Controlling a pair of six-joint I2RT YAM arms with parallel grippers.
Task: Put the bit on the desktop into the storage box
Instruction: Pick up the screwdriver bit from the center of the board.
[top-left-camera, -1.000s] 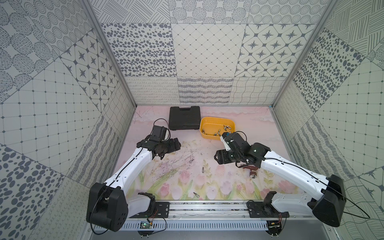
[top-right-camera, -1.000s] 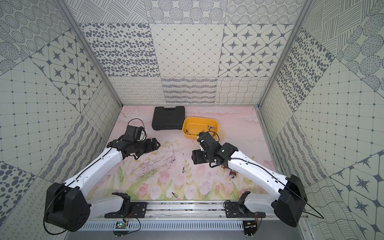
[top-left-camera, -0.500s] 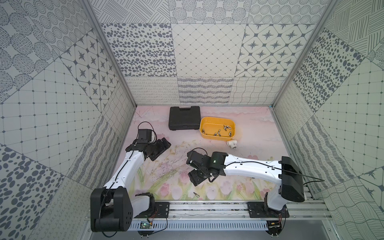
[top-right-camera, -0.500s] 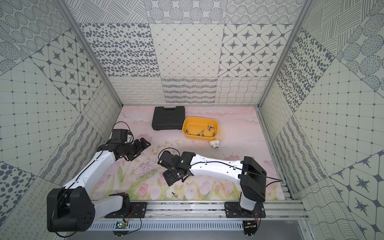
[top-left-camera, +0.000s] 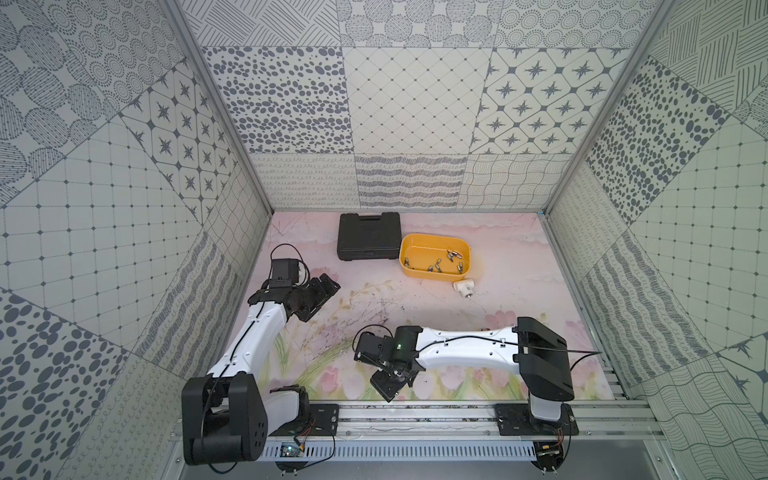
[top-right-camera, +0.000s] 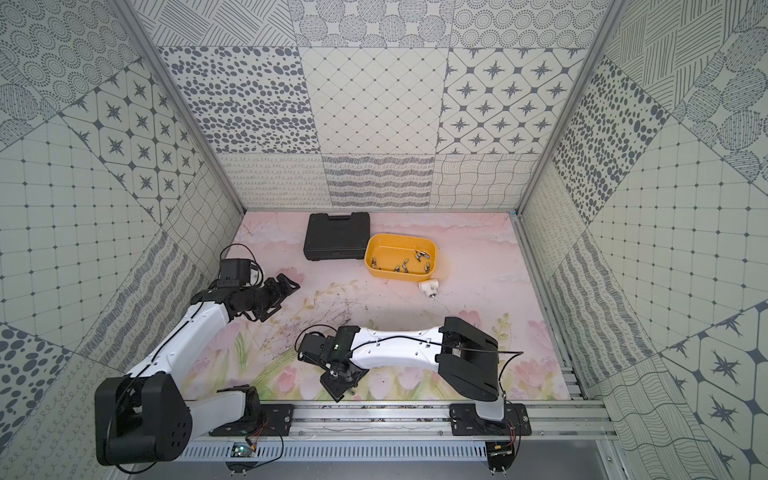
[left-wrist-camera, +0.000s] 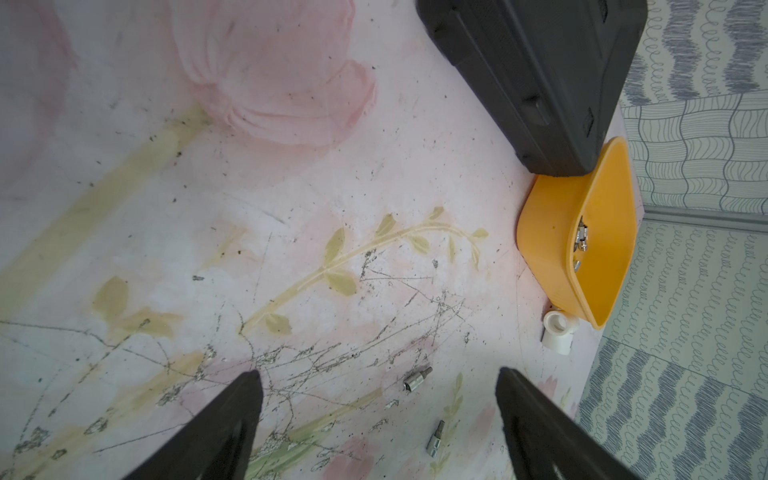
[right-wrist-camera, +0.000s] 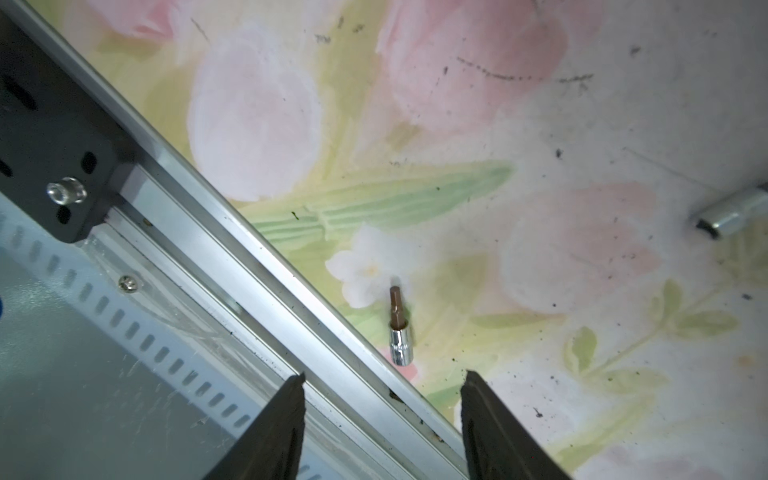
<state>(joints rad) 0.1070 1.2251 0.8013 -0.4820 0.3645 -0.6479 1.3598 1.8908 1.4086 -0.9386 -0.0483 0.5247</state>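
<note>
The bit (right-wrist-camera: 400, 328) lies just beyond the right claw (right-wrist-camera: 384, 376), untouched.

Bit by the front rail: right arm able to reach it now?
Probably yes: the right gripper hangs open just short of the bit, nothing between them, though the rail alongside may crowd the grasp.

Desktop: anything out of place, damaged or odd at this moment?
A white pipe fitting lies beside the storage box, seemingly unrelated clutter. The mat is heavily scratched mid-table. One bit lies close to the front rail, possibly awkward to grasp.
</note>
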